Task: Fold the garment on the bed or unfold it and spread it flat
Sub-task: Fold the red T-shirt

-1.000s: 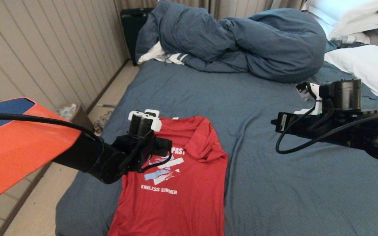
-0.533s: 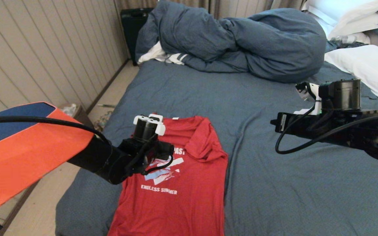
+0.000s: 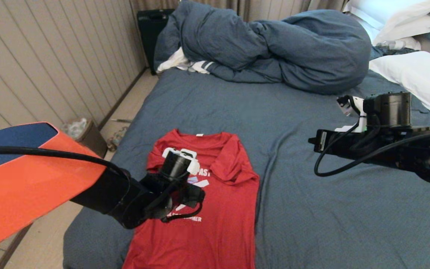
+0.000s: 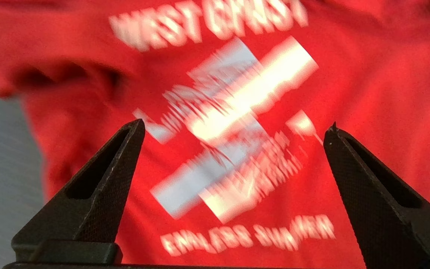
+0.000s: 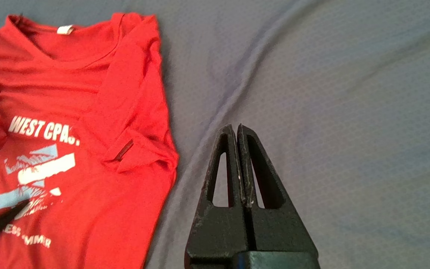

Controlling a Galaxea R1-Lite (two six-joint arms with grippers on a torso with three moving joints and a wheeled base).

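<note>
Garment [image 3: 215, 209], thin, limp and light on the bed [image 3: 330, 209], best pinched at hem or shoulder seam; left gripper [image 4: 233, 127] gapes wide above its print, right gripper [image 5: 239, 129] closed, empty, parked aside.

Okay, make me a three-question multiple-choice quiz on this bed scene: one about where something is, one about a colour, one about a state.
1. Where does the left gripper hover?
A. Over the T-shirt's print
B. Over a pillow
C. Over the duvet

2. What colour is the T-shirt?
A. Green
B. Red
C. Yellow

3. How stand the right gripper fingers?
A. Wide apart
B. Clamped on the shirt
C. Pressed together, empty

Answers: 1 A, the left wrist view looks straight down on the white print; 2 B, red shows in every view; 3 C, the fingertips meet over the bare sheet.
</note>
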